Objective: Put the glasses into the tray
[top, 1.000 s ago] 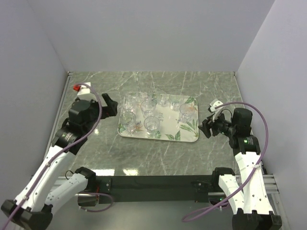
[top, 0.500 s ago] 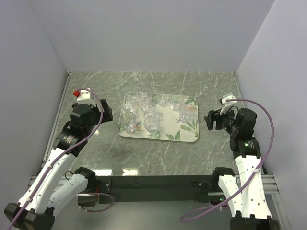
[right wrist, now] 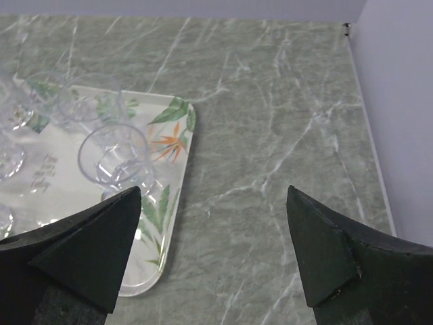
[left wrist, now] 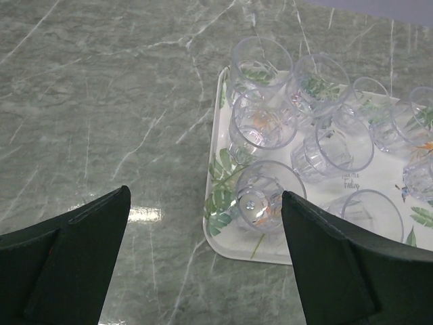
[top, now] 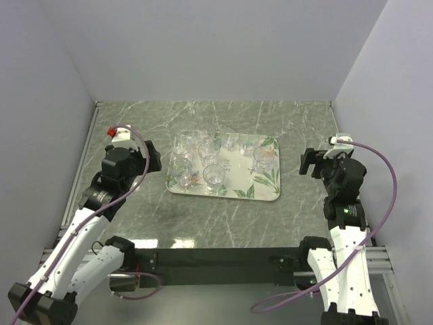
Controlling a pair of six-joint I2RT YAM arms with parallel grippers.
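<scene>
— Where are your glasses [left wrist: 264,200]?
— Every one you can see stands on the tray [right wrist: 169,223], mid-table [top: 223,217].
— And your grippers?
— Your left gripper [left wrist: 203,198] hangs off the tray's left edge, jaws spread wide, empty. Your right gripper [right wrist: 214,193] hangs off its right edge, likewise spread and empty.

Top camera: high, at near edge, looking down over whole table [top: 223,227]. Left wrist: close, facing left end of tray [left wrist: 218,172]. Right wrist: close, facing its right corner. Tray common to all three.

Clear glasses [top: 214,174] upright on leafy tray [top: 266,190]
</scene>
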